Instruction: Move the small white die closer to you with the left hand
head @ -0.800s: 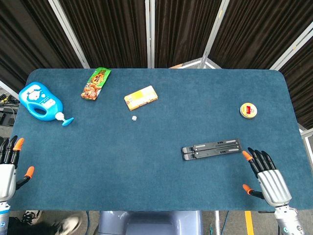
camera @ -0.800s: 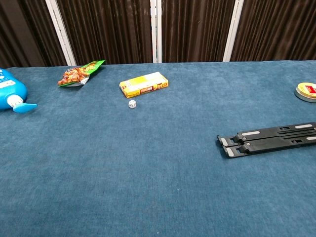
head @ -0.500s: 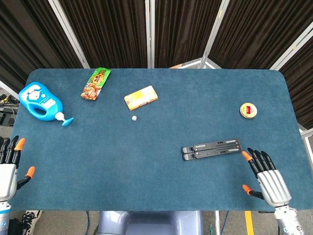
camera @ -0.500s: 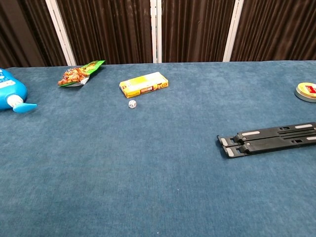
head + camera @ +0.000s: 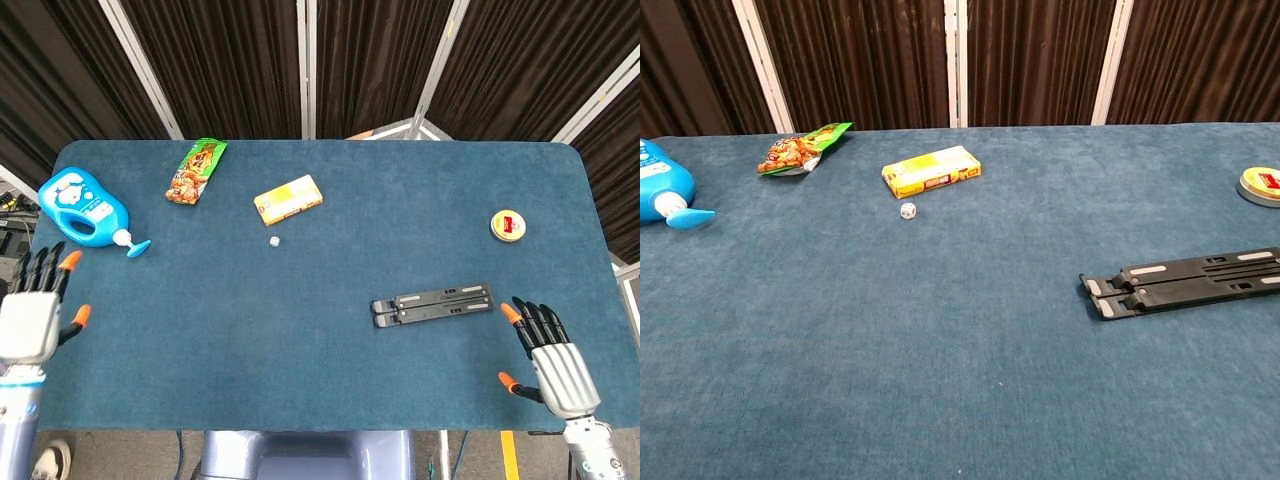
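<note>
The left hand sits at the table's left edge, at about nine o'clock of the tabletop in the head view, palm down, its orange-tipped fingers spread apart and holding nothing. The chest view does not show it. The right hand lies at about four o'clock near the right front corner, fingers likewise splayed and empty, its fingertips close to the right end of the black folding stand but apart from it.

From the left hand, the small white die lies toward two o'clock, well apart, out in the far-left part of the blue cloth. It is a tiny pale cube with dark pips, too small to read which face is up; in the chest view the die stands alone on the cloth. Just beyond it, at one o'clock from the die, lies a yellow box, near but not touching.

Further toward eleven o'clock from the die is a green snack packet. A blue bottle lies on its side at the far left, just beyond the left hand. A round yellow tin sits near the right edge, at three o'clock.
</note>
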Action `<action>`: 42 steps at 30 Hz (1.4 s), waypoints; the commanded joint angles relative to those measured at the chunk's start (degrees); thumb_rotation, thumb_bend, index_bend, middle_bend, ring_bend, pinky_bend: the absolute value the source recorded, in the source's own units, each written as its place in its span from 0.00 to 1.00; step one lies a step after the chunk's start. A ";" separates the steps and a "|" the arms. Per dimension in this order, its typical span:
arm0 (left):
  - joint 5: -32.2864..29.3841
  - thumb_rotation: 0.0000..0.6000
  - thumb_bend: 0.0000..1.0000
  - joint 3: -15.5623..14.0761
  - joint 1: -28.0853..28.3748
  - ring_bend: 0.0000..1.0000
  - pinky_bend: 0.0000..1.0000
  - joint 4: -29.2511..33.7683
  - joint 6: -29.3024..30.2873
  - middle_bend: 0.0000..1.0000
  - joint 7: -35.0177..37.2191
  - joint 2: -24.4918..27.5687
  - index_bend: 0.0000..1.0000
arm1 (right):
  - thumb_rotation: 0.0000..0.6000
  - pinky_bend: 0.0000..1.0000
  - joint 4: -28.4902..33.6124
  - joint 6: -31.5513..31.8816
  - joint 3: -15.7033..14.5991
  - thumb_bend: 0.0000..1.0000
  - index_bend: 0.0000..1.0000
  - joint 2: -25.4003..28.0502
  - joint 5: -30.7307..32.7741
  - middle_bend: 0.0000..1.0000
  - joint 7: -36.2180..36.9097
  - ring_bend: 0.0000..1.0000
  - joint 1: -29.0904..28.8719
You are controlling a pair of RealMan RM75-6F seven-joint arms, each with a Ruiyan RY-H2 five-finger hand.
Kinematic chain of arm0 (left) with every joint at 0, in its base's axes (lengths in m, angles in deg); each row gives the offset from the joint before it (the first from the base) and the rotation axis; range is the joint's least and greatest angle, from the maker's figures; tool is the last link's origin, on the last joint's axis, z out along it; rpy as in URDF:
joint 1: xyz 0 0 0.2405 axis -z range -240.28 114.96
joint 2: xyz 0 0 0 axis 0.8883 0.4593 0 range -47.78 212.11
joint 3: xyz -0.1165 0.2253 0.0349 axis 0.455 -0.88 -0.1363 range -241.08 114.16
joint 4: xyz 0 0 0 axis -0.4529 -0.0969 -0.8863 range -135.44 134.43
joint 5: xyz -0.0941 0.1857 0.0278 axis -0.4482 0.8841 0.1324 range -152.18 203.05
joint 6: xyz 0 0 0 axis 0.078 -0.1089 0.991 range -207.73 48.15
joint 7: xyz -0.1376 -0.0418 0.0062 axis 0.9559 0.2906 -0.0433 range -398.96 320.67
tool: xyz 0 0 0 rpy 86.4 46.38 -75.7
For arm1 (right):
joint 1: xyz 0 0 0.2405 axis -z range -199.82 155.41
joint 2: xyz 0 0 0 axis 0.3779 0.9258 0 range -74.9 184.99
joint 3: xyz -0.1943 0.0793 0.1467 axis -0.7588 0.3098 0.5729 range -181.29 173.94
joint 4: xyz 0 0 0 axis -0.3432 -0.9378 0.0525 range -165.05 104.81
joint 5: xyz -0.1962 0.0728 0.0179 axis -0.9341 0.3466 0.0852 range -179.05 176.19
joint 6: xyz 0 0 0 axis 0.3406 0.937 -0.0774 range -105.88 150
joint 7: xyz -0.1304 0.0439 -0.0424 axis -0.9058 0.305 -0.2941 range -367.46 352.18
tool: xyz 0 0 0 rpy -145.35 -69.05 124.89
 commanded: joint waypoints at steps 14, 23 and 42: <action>-21.68 1.00 0.39 13.10 31.18 0.00 0.00 -19.75 -30.27 0.00 -15.32 -18.44 0.31 | 1.00 0.00 -2.55 -4.19 2.70 0.08 0.00 -0.19 6.63 0.00 2.31 0.00 -1.25; -31.76 1.00 0.39 14.74 45.84 0.00 0.00 -37.50 -40.62 0.00 -19.22 -31.04 0.32 | 1.00 0.00 -3.27 -3.80 3.62 0.08 0.00 0.90 9.18 0.00 4.16 0.00 -0.31; -36.08 1.00 0.39 11.54 53.24 0.00 0.00 -48.20 -43.47 0.00 -20.55 -38.41 0.35 | 1.00 0.00 -2.94 -3.17 4.09 0.08 0.00 1.94 9.09 0.00 6.25 0.00 0.06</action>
